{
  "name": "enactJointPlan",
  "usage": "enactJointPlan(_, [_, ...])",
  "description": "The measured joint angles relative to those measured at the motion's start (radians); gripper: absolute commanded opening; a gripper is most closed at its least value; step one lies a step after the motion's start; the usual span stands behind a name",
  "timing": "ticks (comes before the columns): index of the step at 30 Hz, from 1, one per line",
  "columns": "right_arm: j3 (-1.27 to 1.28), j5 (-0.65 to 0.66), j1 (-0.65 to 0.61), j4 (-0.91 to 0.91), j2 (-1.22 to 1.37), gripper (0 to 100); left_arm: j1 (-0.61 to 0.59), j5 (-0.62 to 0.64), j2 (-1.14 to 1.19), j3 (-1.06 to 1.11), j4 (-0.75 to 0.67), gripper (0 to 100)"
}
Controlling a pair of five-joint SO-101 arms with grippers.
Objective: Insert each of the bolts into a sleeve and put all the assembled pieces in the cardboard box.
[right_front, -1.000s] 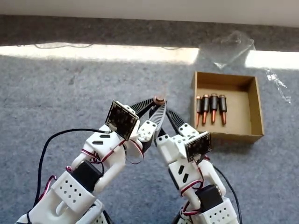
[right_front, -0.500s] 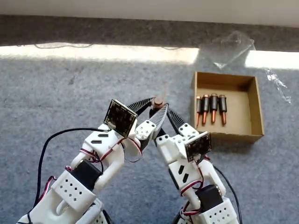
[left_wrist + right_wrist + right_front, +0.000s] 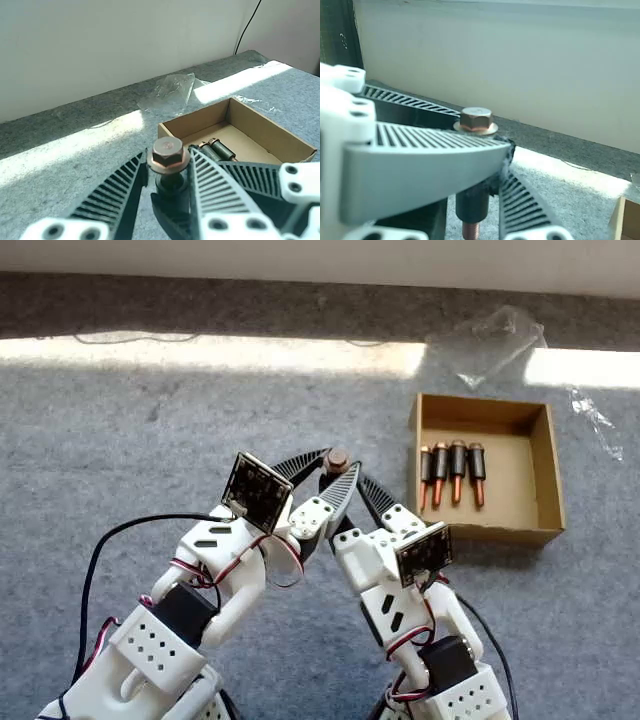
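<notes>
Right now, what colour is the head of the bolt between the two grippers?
Coppery brown; the bolt shows its head best in the left wrist view.

Copper hex-head bolt (image 3: 168,152), upright and head-up, seated in a black sleeve (image 3: 471,204), raised off the surface left of the open cardboard box (image 3: 490,532). Four assembled pieces (image 3: 450,472) lie side by side in its left half.

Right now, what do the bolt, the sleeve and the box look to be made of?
The bolt looks like copper-plated metal: its hex head glints. The sleeve is matte black, perhaps rubber, plastic or coated metal; no shine. The cardboard box is plain brown board, dull.
</notes>
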Motion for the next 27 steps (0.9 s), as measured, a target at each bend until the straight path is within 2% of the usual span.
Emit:
enactJointPlan(2, [0.000, 0.000, 0.000, 0.000, 0.000, 0.5, 0.000, 0.000, 0.000, 0.000, 0.000, 14])
enactJointPlan(6, [0.000, 0.000, 0.000, 0.000, 0.000, 0.5, -0.002, 0.000, 0.000, 0.000, 0.000, 26])
enactJointPlan(18, [0.000, 0.003, 0.000, 0.000, 0.000, 0.5, -0.049, -0.002, 0.000, 0.000, 0.000, 25])
enactJointPlan(22, [0.000, 0.003, 0.000, 0.000, 0.000, 0.5, -0.055, -0.002, 0.000, -0.015, 0.000, 16])
enactJointPlan(27, [0.000, 0.003, 0.000, 0.000, 0.000, 0.5, -0.176, -0.002, -0.061, -0.058, 0.000, 6])
